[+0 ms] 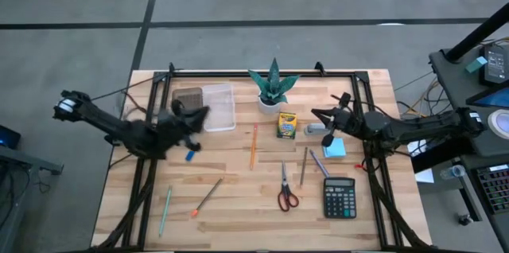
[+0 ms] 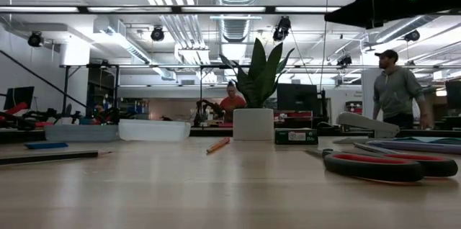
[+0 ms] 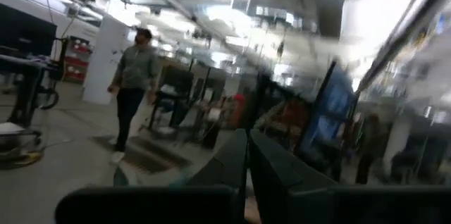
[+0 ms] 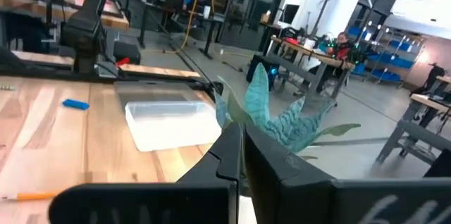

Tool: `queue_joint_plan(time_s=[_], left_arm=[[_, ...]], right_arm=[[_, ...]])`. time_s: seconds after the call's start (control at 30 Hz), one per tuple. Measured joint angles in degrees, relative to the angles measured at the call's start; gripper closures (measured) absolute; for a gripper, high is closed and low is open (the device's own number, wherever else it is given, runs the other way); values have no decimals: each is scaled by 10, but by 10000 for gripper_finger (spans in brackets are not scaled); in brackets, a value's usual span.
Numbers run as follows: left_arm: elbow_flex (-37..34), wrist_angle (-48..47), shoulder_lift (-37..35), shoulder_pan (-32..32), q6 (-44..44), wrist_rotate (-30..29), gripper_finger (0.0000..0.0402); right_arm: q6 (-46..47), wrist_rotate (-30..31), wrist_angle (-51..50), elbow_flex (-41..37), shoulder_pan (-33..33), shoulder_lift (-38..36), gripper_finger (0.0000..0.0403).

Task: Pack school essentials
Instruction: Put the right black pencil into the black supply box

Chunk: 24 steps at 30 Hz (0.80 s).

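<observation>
Scissors fully visible rightward

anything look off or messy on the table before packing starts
Nothing spilled or damaged. The plant stands upright among the supplies. The pencils lie scattered at different angles, and the scissors lie closed on the bare wood. The clear container sits square, apparently empty. Both grippers hover shut.

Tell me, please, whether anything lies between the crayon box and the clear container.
Partly: the potted plant stands just beside the straight path from the crayon box to the clear container, and an orange pencil lies nearby.
</observation>
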Motion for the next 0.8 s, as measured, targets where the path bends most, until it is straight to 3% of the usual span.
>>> queue_joint_plan(time_s=[0.2,0.47,0.57,0.8], left_arm=[[55,9,87,18,-1,-2,401],[100,-11,150,56,2,-2,401],[103,-16,156,67,24,-2,401],[100,-16,140,70,177,-2,401]], right_arm=[[16,-6,-8,9,0,8,394],[109,-76,-45,64,0,75,394],[164,-76,-116,111,0,116,394],[284,-78,-296,221,1,209,394]])
